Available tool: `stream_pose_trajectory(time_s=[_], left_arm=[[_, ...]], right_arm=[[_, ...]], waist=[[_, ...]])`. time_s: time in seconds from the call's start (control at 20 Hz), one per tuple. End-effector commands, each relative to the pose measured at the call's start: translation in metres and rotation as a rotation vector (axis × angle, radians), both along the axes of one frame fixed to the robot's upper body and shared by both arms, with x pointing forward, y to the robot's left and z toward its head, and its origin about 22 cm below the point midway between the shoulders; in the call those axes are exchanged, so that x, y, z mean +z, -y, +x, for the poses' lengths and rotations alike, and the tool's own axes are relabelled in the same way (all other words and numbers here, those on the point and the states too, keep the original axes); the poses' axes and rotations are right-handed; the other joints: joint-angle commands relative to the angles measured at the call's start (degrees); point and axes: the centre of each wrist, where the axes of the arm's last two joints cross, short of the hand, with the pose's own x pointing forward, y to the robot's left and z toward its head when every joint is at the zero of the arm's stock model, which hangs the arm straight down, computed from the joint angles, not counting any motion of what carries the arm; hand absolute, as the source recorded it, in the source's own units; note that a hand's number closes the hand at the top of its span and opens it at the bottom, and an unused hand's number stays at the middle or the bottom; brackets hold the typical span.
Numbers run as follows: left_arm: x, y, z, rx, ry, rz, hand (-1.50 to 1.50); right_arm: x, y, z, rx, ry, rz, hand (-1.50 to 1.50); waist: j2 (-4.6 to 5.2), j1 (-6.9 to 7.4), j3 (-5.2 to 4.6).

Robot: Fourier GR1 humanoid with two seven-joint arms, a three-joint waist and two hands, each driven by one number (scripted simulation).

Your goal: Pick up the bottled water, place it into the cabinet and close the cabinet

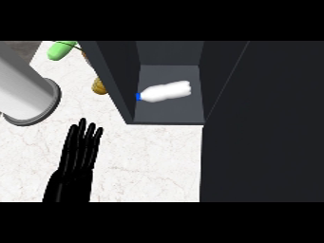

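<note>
The water bottle (166,91), white with a blue cap, lies on its side on the grey shelf inside the dark cabinet (168,116), cap pointing left. My left hand (77,154) hovers above the marble counter to the lower left of the cabinet, fingers straight and open, touching nothing. A large dark panel (273,123), apparently the cabinet's door, fills the right side of the view. My right hand does not show anywhere.
A big white cylinder (17,90) stands on the counter at the left. A green object (61,50) lies at the back, and a small tan item (100,87) sits against the cabinet's left wall. Pale marble counter (150,161) spreads in front.
</note>
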Motion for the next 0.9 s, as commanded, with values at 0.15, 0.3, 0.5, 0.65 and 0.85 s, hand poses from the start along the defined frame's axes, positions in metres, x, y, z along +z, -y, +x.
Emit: stream_pose_trajectory(time_s=[0.15,0.3,0.5,0.65,0.85], left_arm=[[0.003,-0.032,-0.017,0.032,-0.003,-0.002,-1.50],[-0.002,-0.030,-0.021,0.050,-0.010,-0.001,-1.50],[0.004,-0.050,-0.025,0.048,-0.003,0.000,-1.50],[0.005,-0.056,-0.029,0.031,0.005,-0.005,-1.50],[0.004,-0.067,-0.027,0.044,0.017,0.000,-1.50]], right_arm=[[0.056,-0.029,-0.001,-0.001,0.220,-0.156,1.50],[0.061,-0.044,0.003,0.013,0.261,-0.153,1.50],[0.063,-0.066,0.009,0.048,0.297,-0.213,1.50],[0.065,-0.082,0.015,0.052,0.317,-0.229,1.50],[0.073,-0.092,0.021,0.061,0.328,-0.236,1.50]], waist=[[-0.26,0.59,-0.14],[-0.19,0.58,-0.19],[-0.28,1.37,-0.24],[-0.28,1.44,-0.26],[-0.04,1.56,-0.43]])
